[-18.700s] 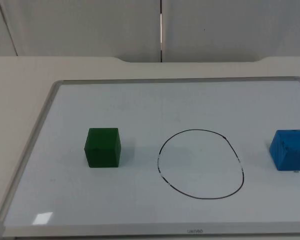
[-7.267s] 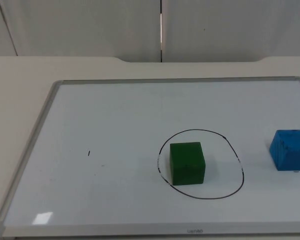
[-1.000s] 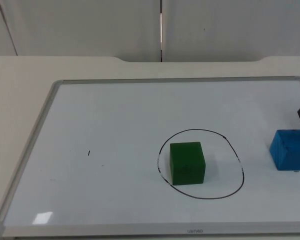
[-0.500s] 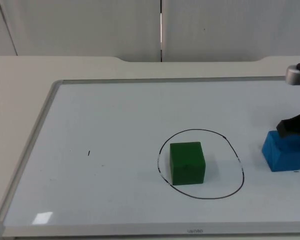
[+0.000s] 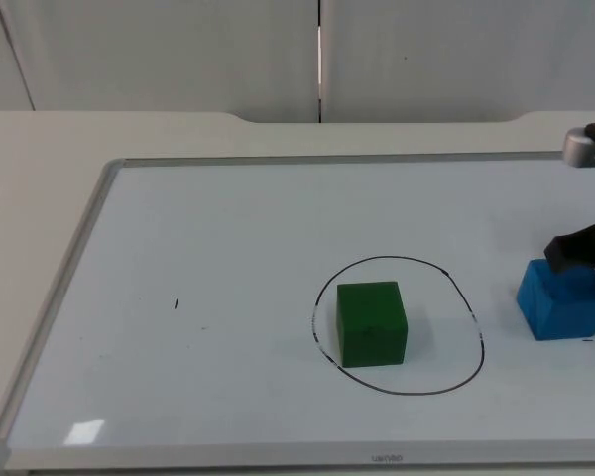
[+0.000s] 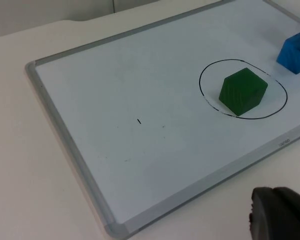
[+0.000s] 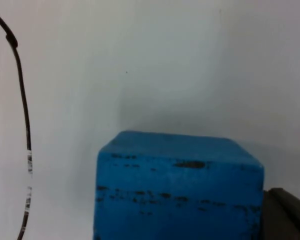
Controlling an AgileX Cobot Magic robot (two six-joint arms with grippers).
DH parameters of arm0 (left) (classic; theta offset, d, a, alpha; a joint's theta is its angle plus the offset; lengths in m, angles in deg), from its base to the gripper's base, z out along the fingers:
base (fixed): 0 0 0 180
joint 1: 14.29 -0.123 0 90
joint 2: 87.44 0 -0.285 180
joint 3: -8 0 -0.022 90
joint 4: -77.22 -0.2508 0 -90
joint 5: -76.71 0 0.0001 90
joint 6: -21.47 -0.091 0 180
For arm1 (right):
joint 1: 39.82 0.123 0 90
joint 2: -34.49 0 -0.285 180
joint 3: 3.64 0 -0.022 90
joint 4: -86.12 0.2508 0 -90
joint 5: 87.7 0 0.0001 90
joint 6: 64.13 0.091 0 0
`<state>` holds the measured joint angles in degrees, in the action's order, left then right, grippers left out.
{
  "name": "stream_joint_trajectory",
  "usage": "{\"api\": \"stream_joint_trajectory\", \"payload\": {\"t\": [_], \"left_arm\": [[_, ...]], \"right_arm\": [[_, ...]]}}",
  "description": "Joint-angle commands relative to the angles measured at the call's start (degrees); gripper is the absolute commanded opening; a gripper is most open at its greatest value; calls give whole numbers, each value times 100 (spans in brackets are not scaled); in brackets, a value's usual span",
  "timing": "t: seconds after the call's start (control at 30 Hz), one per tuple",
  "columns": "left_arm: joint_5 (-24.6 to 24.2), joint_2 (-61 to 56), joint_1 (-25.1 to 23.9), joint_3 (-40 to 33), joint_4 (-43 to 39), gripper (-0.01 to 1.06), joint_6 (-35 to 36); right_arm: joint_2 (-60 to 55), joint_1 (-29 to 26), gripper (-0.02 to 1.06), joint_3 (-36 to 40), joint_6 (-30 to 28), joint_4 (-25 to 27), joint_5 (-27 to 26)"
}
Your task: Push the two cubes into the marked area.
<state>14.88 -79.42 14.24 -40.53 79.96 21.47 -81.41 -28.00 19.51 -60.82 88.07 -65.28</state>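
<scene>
A green cube (image 5: 372, 323) sits inside the black drawn ring (image 5: 399, 324) on the whiteboard; the left wrist view shows the green cube (image 6: 242, 91) and the ring (image 6: 243, 89) from the side. A blue cube (image 5: 561, 300) lies on the board to the right of the ring, outside it. My right gripper (image 5: 585, 254), shut, presses against the blue cube's far right side. In the right wrist view the blue cube (image 7: 177, 186) is close up, with a stretch of the ring's line (image 7: 21, 105) beyond it. My left gripper is shut and waits off the board's near edge.
The whiteboard has a grey frame (image 5: 69, 273) and lies on a cream table (image 5: 40, 149). A small black mark (image 5: 177, 303) sits on the board's left half. The grey partition wall (image 5: 178, 55) stands behind.
My right gripper came in from the right edge and met the blue cube. The blue cube has slid a little left toward the ring. The green cube has moved right, into the ring.
</scene>
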Motion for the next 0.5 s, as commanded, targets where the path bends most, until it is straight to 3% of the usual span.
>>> {"api": "stream_joint_trajectory", "payload": {"t": [0.0,0.47], "left_arm": [[29,-23,-1,-31,-4,0,34],[29,-23,-1,-31,-4,0,34]], "right_arm": [[26,24,0,-16,27,15,36],[26,24,0,-16,27,193,82]]}}
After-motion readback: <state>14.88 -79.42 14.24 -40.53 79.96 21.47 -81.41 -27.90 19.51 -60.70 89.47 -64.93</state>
